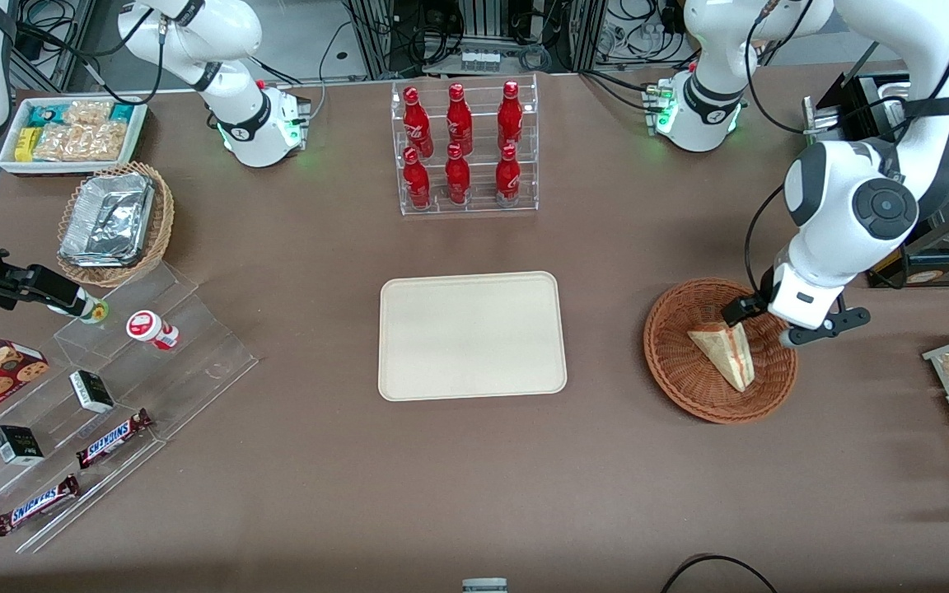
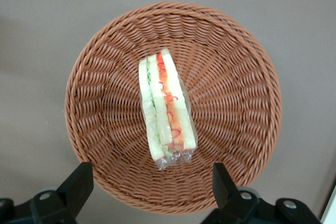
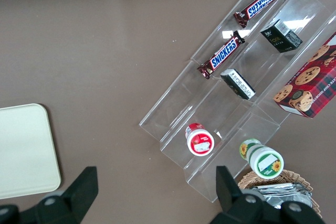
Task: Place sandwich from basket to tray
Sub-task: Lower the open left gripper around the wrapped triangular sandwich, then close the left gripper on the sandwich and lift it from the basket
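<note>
Your gripper (image 2: 152, 182) hangs right over the basket (image 1: 672, 354), fingers (image 2: 79, 182) spread wide apart and holding nothing. The sandwich (image 2: 167, 109) lies in the middle of the basket on its side, filling edge facing up at the wrist camera, and it sits between the two fingertips' line but clearly below them, not touching. The tray (image 1: 472, 335) sits bare, well apart from the basket, in the middle of the table.

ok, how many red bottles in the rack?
6, in the clear rack: three in the upper row, three in the lower row nearer the front camera. None seem hidden. The gripper hangs open over the basket.
</note>
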`<state>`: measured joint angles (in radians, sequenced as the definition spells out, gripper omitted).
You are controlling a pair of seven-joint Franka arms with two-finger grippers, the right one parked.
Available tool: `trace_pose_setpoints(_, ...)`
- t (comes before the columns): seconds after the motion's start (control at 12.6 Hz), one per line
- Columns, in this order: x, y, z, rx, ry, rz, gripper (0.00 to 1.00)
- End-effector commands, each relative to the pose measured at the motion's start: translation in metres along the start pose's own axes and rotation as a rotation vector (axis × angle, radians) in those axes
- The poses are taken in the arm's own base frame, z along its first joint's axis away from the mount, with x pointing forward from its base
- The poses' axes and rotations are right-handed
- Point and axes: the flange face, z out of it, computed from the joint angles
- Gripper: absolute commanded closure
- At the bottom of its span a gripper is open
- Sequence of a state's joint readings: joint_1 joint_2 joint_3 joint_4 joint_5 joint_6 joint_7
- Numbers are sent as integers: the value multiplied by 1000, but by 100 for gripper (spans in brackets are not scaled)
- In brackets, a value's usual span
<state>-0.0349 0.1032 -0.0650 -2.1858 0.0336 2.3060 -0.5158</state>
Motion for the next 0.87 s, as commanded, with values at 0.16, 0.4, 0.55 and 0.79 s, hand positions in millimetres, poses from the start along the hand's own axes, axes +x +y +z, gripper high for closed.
trace_pose_setpoints(0.16, 5, 10, 25, -36, 25, -320, 0)
trace_pose_setpoints(0.4, 6, 12, 38, -29, 15, -336, 0)
trace_pose_setpoints(0.55, 6, 13, 50, -22, 9, -330, 0)
trace_pose_setpoints(0.79, 6, 14, 67, -7, -4, -319, 0)
